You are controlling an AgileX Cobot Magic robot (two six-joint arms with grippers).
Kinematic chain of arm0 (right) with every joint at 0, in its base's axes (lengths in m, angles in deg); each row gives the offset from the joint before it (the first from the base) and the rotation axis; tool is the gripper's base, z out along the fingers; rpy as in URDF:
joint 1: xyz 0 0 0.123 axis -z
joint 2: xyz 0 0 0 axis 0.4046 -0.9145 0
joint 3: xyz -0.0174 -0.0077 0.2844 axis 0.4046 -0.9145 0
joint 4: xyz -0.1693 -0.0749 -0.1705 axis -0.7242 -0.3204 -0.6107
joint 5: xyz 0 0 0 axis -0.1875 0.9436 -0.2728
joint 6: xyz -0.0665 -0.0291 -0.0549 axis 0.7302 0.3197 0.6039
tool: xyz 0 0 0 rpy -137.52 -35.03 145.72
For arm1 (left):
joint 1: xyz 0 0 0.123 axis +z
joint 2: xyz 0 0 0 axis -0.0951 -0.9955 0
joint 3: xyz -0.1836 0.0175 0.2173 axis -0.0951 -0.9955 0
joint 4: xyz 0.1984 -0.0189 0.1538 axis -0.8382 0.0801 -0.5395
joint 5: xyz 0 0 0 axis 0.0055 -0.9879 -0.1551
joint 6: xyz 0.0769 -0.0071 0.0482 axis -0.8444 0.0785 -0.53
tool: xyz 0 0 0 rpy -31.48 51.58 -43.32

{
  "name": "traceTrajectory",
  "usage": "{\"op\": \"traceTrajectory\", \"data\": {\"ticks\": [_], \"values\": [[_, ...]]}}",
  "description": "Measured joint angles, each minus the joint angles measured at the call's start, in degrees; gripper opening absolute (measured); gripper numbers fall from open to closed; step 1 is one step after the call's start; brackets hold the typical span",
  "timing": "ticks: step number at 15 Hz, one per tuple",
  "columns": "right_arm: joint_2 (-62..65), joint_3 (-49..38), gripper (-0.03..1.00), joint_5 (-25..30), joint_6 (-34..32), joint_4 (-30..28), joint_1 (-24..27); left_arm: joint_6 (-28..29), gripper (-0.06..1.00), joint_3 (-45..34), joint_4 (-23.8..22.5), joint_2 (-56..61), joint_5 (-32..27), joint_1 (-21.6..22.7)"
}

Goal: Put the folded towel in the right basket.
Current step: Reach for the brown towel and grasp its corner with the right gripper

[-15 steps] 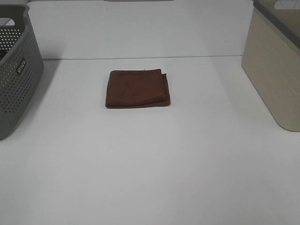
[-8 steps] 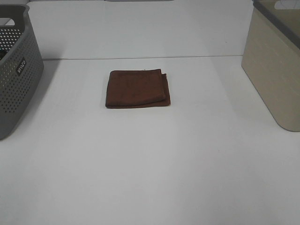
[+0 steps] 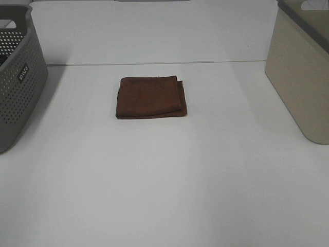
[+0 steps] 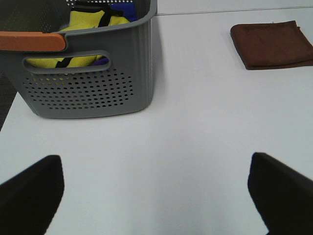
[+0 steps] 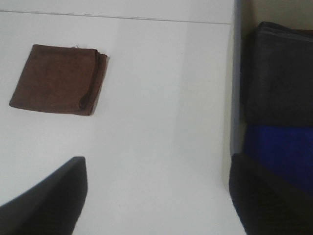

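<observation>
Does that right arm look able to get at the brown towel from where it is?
Probably yes. The towel lies alone on the bare table, nothing stands between it and the right gripper, and the jaws are partly open.

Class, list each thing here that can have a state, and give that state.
Brown folded cloth towel: folded, flat on table, not held.
Grey perforated plastic basket: upright, holds yellow items.
Beige smooth-walled basket: upright, holds dark grey cloth and blue cloth.
Left gripper: open, empty.
Right gripper: partly open, empty.
</observation>
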Motion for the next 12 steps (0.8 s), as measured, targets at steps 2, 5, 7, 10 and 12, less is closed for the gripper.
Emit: {"op": "traceTrajectory", "data": {"ticks": [2, 5, 7, 10, 12], "values": [[-15.01, 14.15, 0.75, 4.30, 3.95, 5.56, -0.06, 0.00, 0.97, 0.00, 0.00, 0.00, 0.00, 0.00], [-27.79, 25.61, 0.75, 5.56, 5.21, 6.30, -3.67, 0.00, 0.97, 0.00, 0.00, 0.00, 0.00, 0.00], [-33.63, 30.94, 0.75, 6.13, 5.21, 6.53, -6.30, 0.00, 0.97, 0.00, 0.00, 0.00, 0.00, 0.00], [-45.84, 41.71, 0.75, 11.92, 3.15, 8.37, -8.65, 0.00, 0.97, 0.00, 0.00, 0.00, 0.00, 0.00], [-53.11, 48.19, 0.75, 16.44, 1.03, 10.20, -8.71, 0.00, 0.97, 0.00, 0.00, 0.00, 0.00, 0.00]]}}
